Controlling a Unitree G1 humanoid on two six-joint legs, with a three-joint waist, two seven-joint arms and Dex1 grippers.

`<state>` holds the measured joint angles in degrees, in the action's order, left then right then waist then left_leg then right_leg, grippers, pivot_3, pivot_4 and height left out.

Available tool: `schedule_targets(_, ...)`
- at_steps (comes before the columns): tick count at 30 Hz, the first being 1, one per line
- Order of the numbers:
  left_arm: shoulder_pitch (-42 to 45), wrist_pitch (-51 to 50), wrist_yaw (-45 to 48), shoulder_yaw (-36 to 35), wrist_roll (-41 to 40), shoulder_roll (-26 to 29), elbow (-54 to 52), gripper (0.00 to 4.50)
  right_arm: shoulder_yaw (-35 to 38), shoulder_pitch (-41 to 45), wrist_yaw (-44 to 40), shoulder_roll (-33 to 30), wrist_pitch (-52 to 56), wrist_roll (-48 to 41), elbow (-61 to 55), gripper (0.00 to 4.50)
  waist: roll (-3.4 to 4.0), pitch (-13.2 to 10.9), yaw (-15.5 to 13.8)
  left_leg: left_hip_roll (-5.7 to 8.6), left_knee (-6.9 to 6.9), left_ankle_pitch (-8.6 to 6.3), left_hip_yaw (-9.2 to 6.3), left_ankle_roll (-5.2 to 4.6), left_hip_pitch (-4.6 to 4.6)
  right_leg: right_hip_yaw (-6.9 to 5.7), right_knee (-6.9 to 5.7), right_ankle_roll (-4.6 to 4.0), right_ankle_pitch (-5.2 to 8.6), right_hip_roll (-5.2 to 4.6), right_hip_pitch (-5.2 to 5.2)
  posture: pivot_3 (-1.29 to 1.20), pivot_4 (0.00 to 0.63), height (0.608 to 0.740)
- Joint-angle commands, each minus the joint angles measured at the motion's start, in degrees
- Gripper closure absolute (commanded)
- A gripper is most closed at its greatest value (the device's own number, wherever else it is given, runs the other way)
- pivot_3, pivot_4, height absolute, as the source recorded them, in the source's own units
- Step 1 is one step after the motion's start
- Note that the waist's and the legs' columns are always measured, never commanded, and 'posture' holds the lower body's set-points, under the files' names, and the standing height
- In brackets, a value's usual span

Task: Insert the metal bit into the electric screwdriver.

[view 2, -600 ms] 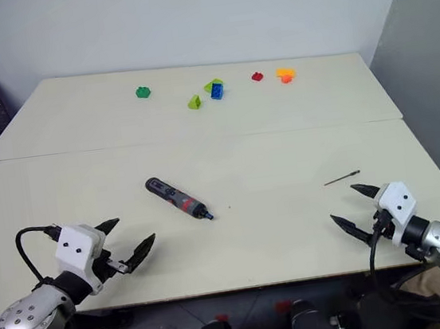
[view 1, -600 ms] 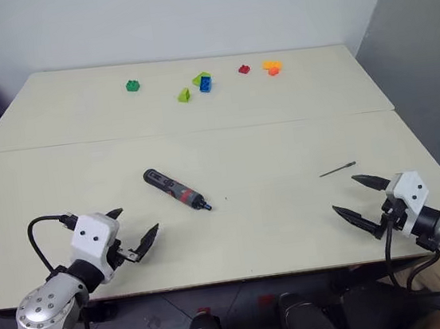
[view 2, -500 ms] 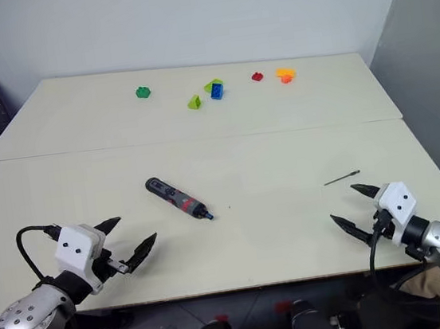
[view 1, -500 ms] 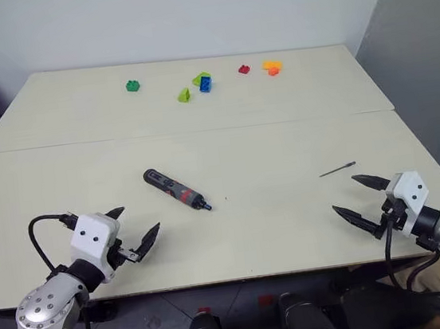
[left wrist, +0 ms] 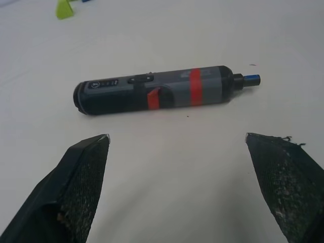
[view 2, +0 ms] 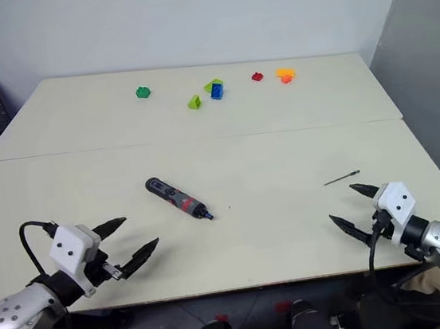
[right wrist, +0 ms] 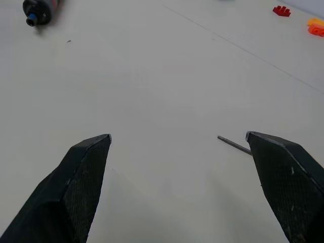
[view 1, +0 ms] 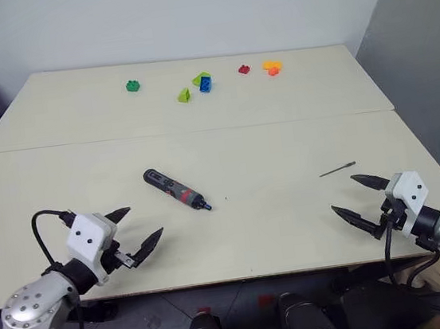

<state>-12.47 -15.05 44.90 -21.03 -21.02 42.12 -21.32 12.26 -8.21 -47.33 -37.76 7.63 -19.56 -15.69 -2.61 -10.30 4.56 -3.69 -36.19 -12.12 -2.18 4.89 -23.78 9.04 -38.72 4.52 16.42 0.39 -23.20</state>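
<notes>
You see the screwdriver, a smooth pen shape with red bands, lying flat in the middle of the pale table. The bit, a thin grey metal stick, lies to the right. Your left gripper and right gripper hang near, fingers spread, holding nothing. Small plastic bricks sit far back by the white wall.

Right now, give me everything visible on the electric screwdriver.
The electric screwdriver is a slim pen-shaped tool lying flat on the cream table, near its middle and angled, butt end toward the far left. Its body is dark grey, looks like plastic, with a red band and a red switch, a small button panel near the butt, and a black tapered nose ending in a blue-tipped socket. No bit is fitted. Only the table touches it; the left end effector sits short of it, open.
</notes>
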Motion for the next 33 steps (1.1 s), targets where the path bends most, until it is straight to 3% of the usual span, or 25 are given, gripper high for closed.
schedule_targets(1,4.73,5.8,5.23,0.13,2.61,5.76,3.28,0.02,1.36,-0.08,-0.39,-0.98,1.02,-1.86,-3.84,0.0,0.0,0.0,-0.03,0.0,0.0,0.0,0.0,0.0,0.0,0.0,0.0,0.0,0.0,0.0,-0.01,0.0,0.15,0.74)
schedule_targets(7,18.4,10.58,17.99,7.34,3.29,15.19,11.87,0.02,1.8,-0.84,-4.08,-5.04,7.83,-8.12,-13.29,0.0,0.1,-0.07,-0.03,0.0,0.05,0.0,0.01,0.0,-0.03,0.0,0.02,-0.01,0.01,0.0,-0.02,0.0,0.15,0.74)
schedule_targets(15,36.36,18.11,34.02,21.87,8.39,18.37,20.42,0.02,2.74,-2.07,-9.08,-14.1,18.03,-17.56,-23.92,0.0,0.13,-0.09,-0.03,-0.02,0.14,0.0,-0.02,0.0,-0.09,-0.08,0.01,-0.12,0.1,0.03,-0.03,0.0,0.15,0.74)
schedule_targets(20,50.58,25.4,45.71,33.57,15.24,15.43,30.23,0.02,2.68,-0.54,-7.21,-15.47,22.42,-21.1,-26.77,0.0,0.09,-0.08,-0.18,0.0,0.07,0.01,-0.09,-0.01,-0.1,-0.12,-0.04,-0.09,0.08,0.05,0.01,0.0,0.15,0.74)
schedule_targets(26,66.89,33.59,47.3,45.73,26.9,8.26,44.55,0.02,1.13,2.19,-3.45,-16.23,27.67,-22.21,-28.82,0.0,0.07,-0.08,-0.48,0.01,0.0,0.02,-0.16,-0.03,-0.16,-0.13,-0.11,-0.07,0.07,0.1,0.03,0.0,0.15,0.74)
schedule_targets(33,73.29,34.74,47.6,52.93,32.16,3.84,50.72,0.02,-0.56,5.84,-0.27,-16.02,32.37,-23.98,-30.09,0.0,0.06,-0.09,-0.4,-0.01,0.04,0.01,-0.41,-0.05,-0.23,-0.22,-0.18,0.27,-0.04,0.2,0.0,0.0,0.15,0.74)
